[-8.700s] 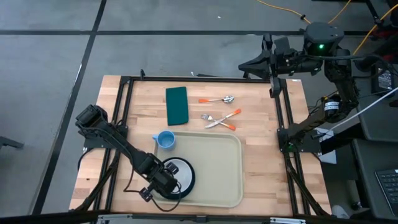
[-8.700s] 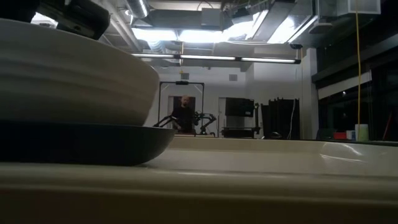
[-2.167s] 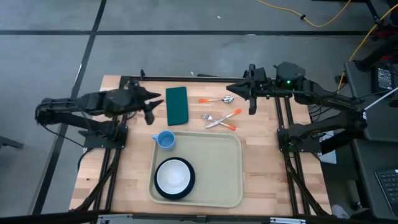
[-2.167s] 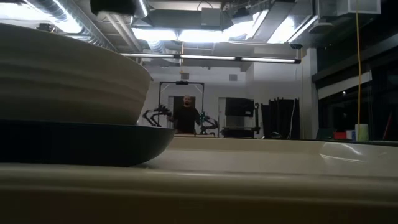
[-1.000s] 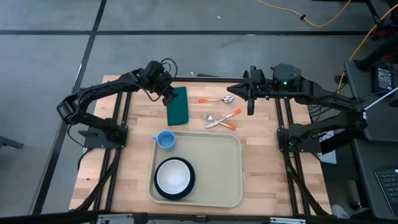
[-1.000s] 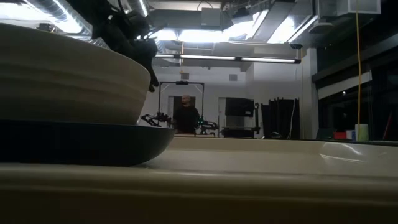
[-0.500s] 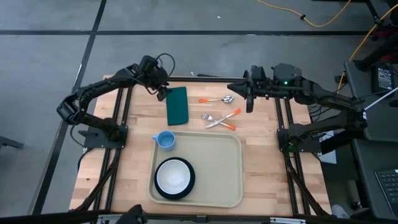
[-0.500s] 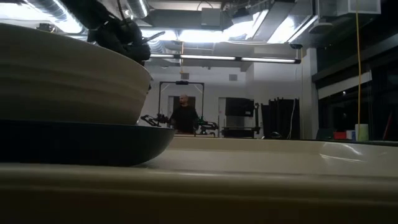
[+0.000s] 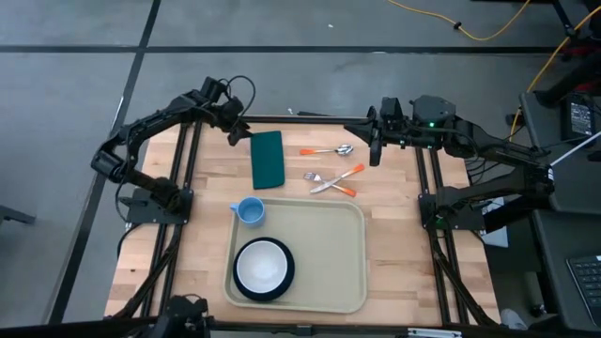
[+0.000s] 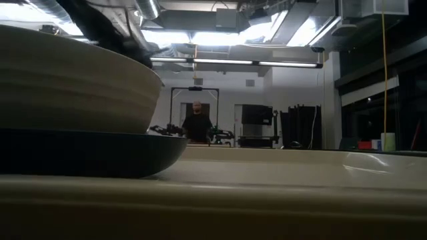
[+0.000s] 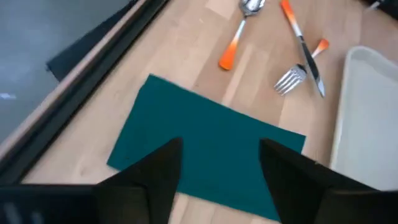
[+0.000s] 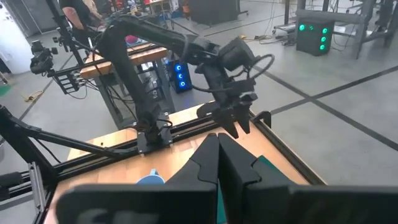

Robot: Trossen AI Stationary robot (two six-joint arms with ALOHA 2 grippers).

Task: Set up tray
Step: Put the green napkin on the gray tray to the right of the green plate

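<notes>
Hovering my left gripper (image 9: 239, 134) jaws spread, just left of green napkin (image 9: 267, 159), far of tray (image 9: 344, 268). My right gripper (image 9: 374, 148) pressed shut, far right.

Wooden table (image 9: 394, 235), light slatted top, framed by black rails. Dark green napkin (image 9: 267, 159), rectangular, lay flat near the far edge. Orange-handled spoon (image 9: 326, 150) lay just beside the napkin; orange-handled fork (image 9: 338, 177) and knife (image 9: 330, 184) lay crossed near it. Small blue cup (image 9: 250, 210) stood upright on the tray. White bowl (image 9: 263, 267) sat in a dark plate (image 9: 283, 282). Yellow cable (image 9: 470, 30) trailed over the grey floor (image 9: 75, 84). A person (image 10: 197, 124) stood in the room beyond, in the low view.
</notes>
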